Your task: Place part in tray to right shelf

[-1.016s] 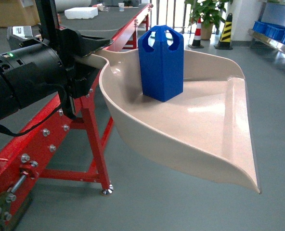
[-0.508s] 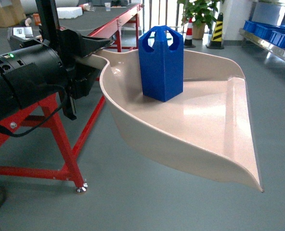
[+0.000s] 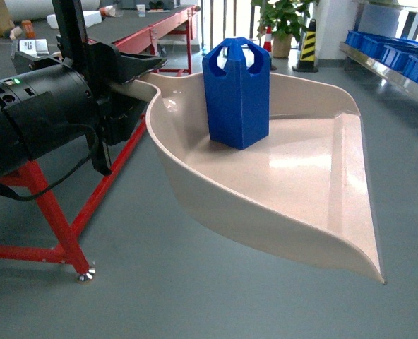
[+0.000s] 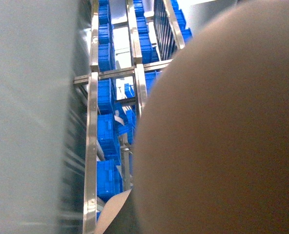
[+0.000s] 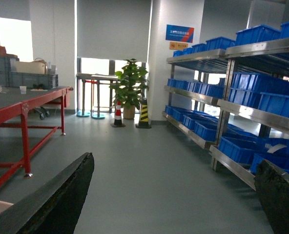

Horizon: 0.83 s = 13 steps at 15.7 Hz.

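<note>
Head view: my left tool (image 3: 128,88) pinches the pale beige dustpan-shaped tray (image 3: 294,191)'s handle; the small bright-blue jerrycan-shaped part (image 3: 236,92) stands upright inside near the tray's back wall. Right tool spread, empty. I'd keep the tray level.

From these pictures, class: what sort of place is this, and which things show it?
Probably a factory or warehouse floor: steel shelves stacked with blue crates, a long red-framed conveyor, and striped safety cones on a bare grey floor.
</note>
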{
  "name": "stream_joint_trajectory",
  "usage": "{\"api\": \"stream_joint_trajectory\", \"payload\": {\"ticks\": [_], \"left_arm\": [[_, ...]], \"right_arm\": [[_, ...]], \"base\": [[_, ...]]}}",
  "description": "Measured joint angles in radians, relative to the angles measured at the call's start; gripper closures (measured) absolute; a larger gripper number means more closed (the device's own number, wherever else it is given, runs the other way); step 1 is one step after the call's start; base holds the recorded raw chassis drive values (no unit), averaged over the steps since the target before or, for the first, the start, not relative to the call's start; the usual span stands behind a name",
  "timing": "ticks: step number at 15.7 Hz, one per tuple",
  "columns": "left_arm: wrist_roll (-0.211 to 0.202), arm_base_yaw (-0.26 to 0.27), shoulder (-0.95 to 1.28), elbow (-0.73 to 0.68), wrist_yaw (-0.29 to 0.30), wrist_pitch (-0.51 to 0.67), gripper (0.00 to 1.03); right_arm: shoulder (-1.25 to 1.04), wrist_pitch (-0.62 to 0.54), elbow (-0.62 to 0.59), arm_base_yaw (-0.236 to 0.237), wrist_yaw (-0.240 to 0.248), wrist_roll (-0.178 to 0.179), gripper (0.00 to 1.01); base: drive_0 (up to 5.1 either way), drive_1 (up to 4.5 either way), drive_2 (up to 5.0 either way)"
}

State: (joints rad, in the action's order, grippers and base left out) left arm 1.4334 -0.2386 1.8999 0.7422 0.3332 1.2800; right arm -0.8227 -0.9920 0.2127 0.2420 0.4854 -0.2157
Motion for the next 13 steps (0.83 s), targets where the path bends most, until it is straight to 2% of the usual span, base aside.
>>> {"api": "stream_joint_trajectory", "payload": {"ticks": [3,8,13], "left_arm": [[-0.001,0.000,0.000,0.000,-0.001,-0.003,0.90],[0.000,-0.012,0.000,0.000,0.008,-0.003,0.90],[0.000,0.001,-0.001,0.000,-0.001,0.000,0.90]], "right_arm": [[0.000,0.001,0.000,0.000,0.000,0.002,0.03],[0.001,-0.002,0.000,0.000,0.004,0.002,0.03],[0.004,0.002,0.000,0.000,0.004,0.002,0.03]], "base": [[4.9,-2.79,-2.0],[0.0,0.00,0.0],[-0.2,4.14,-4.5]]}}
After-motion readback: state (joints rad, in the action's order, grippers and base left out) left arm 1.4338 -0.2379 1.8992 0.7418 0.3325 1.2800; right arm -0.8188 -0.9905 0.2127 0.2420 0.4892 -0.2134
